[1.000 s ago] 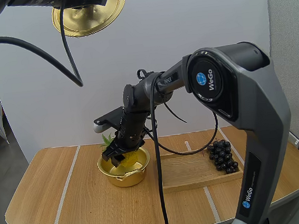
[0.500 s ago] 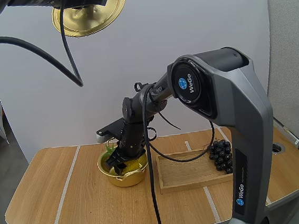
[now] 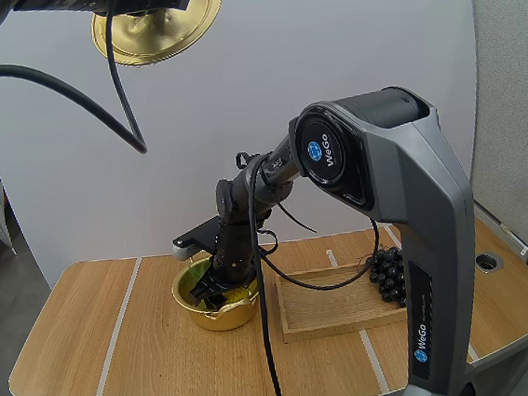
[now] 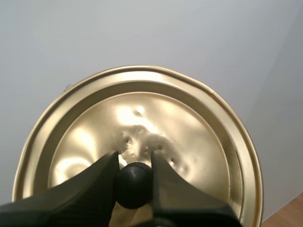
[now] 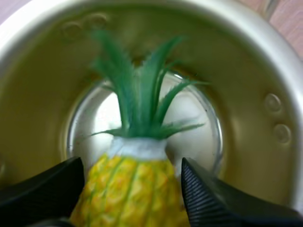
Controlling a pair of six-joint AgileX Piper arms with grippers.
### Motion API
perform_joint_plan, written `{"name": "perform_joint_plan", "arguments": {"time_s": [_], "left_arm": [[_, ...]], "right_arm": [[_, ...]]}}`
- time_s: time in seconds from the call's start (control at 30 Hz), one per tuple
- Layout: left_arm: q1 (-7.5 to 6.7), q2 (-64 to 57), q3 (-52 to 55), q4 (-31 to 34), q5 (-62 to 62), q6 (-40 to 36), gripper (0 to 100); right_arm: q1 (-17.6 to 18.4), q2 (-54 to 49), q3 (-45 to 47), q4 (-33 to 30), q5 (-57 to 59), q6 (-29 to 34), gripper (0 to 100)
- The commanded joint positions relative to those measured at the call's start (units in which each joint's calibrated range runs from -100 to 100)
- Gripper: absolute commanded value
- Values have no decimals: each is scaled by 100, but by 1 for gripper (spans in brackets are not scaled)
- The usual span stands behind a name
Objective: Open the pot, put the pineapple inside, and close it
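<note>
Pineapple [image 5: 132,194]: it is resting between my open right fingers, down inside the pot [image 3: 221,313], with its green leaves pointing at the shiny pot floor.
Pot: it is standing open on the table [image 3: 91,346], just beside the wooden tray [image 3: 336,311].
Right gripper [image 5: 132,165]: it is reaching into the pot, and my open fingers are on both sides of the yellow body of the pineapple.
Left gripper [image 4: 134,158]: it is holding the gold lid [image 4: 189,123] up high, well apart from the pot, and my fingers are squeezing its black knob [image 4: 134,185].
Grapes [image 3: 388,275]: they are lying at the tray's end away from the pot.
</note>
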Motion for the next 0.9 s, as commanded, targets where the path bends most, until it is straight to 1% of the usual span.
{"name": "perform_joint_plan", "arguments": {"time_s": [0.0,0.13,0.23,0.43,0.7,0.87], "left_arm": [[-1,12,-44,-17,-197,-56,0],[-1,12,-44,-17,-197,-56,0],[-1,12,-44,-17,-197,-56,0],[-1,12,-44,-17,-197,-56,0],[-1,12,-44,-17,-197,-56,0],[-1,12,-44,-17,-197,-56,0]], "right_arm": [[6,-55,-62,-120,4,80,100],[6,-178,-75,-120,63,80,100],[6,-496,-76,-32,160,80,100],[6,-1431,-76,-32,456,80,100],[6,-2799,-76,-32,1349,80,100],[6,-3548,218,-32,1532,80,100]]}}
